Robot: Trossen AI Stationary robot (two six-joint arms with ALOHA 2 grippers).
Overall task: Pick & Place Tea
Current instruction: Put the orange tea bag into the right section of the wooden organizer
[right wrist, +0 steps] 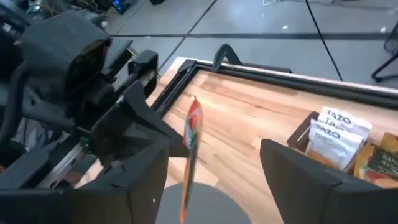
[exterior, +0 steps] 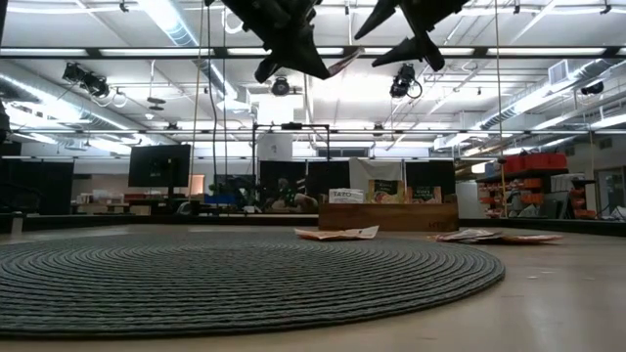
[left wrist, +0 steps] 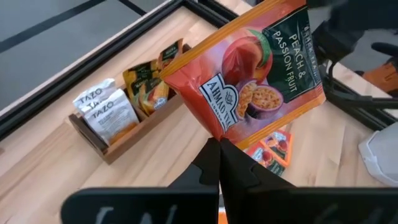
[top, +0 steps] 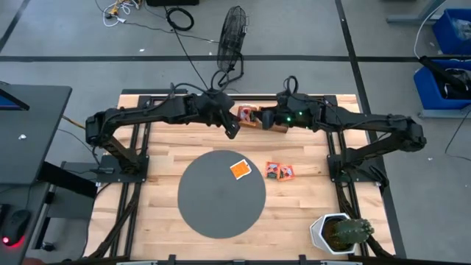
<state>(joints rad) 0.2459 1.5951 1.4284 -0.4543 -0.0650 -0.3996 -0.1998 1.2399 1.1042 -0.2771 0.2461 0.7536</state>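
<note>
My left claw (left wrist: 219, 163) pinches an orange tea packet (left wrist: 249, 74) by its corner above the worktop (top: 162, 158), ready for my right claw to take. My right claw (right wrist: 211, 180) hangs spread just beside it, clear of the packet.

The wooden table (top: 302, 213) of pale butcher-block planks stands on a grey floor (top: 66, 44) crossed by dark lines. Beyond the table's far edge a black floor fan (top: 232, 33) lies among loose black cables (top: 179, 18). Blue storage bins (top: 445, 66) sit off the far right corner, and a dark desk (top: 29, 132) stands off the left edge. A potted cactus (top: 342, 233) in a white pot occupies the near right corner. Seen level across the table, the room is a large open workshop: a white ceiling with long fluorescent light strips (exterior: 166, 20), exposed ducts (exterior: 548, 93), dark monitors (exterior: 158, 164) and red bins on shelving (exterior: 533, 164) at the right.
</note>
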